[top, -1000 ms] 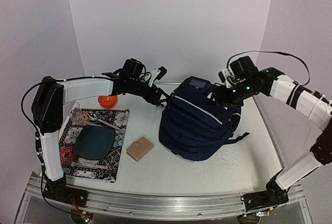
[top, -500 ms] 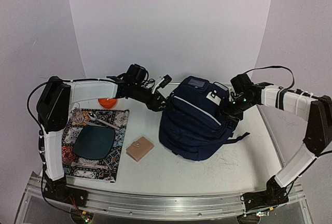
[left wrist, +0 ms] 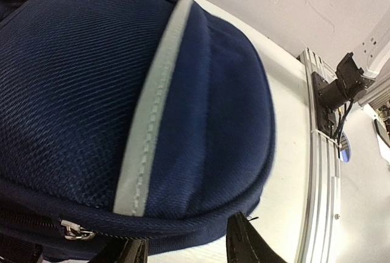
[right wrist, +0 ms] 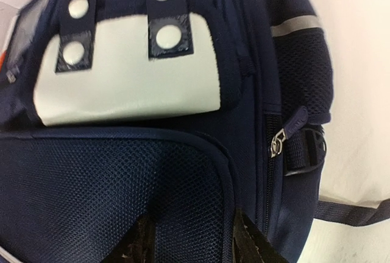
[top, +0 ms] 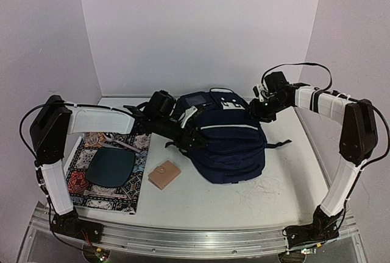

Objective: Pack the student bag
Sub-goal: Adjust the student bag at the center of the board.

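The left gripper is open at the lower seam of the large navy-blue fabric backpack with thin light-grey stripes, on the bag's left side. The right gripper is open over the backpack's mesh panel just below the white buckle patch, at its far right corner. The backpack lies between the two, mid-way across the white bench. Near its left edge lies a tan square wallet, and further left a patterned cloth mat carries a dark teal plate.
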